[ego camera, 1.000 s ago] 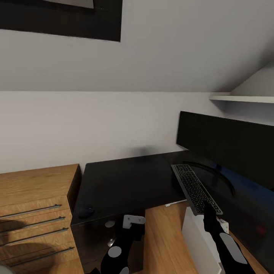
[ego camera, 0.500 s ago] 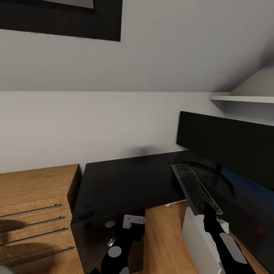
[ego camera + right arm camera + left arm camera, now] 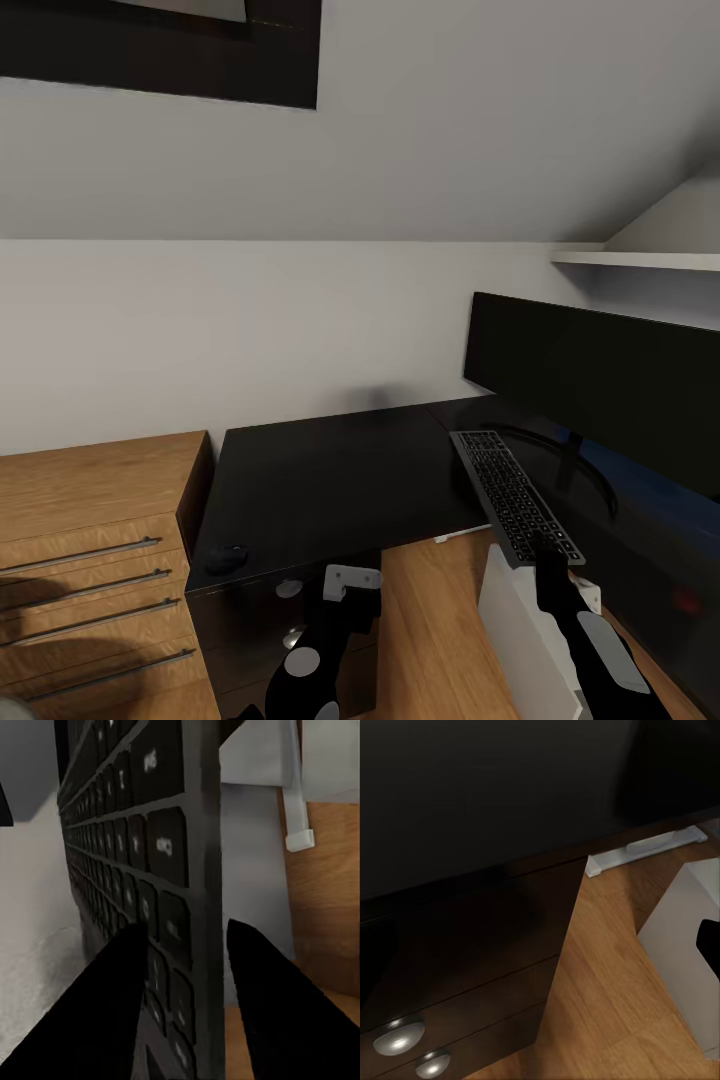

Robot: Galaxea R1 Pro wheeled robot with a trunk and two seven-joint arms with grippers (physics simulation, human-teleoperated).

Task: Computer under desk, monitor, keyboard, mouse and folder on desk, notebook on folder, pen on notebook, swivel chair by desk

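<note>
Keyboard (image 3: 515,497) is clamped at its near end in our right gripper (image 3: 548,548), held up above the desk (image 3: 330,480) in front of the monitor (image 3: 600,385). Mouse (image 3: 227,558) sits well apart; left gripper (image 3: 345,580) state unclear. Wooden drawer cabinet, chair left.

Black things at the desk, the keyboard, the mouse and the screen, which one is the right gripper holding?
The keyboard. The right gripper clamps its near end, a finger on either side, while the mouse and the monitor stand untouched.
</note>
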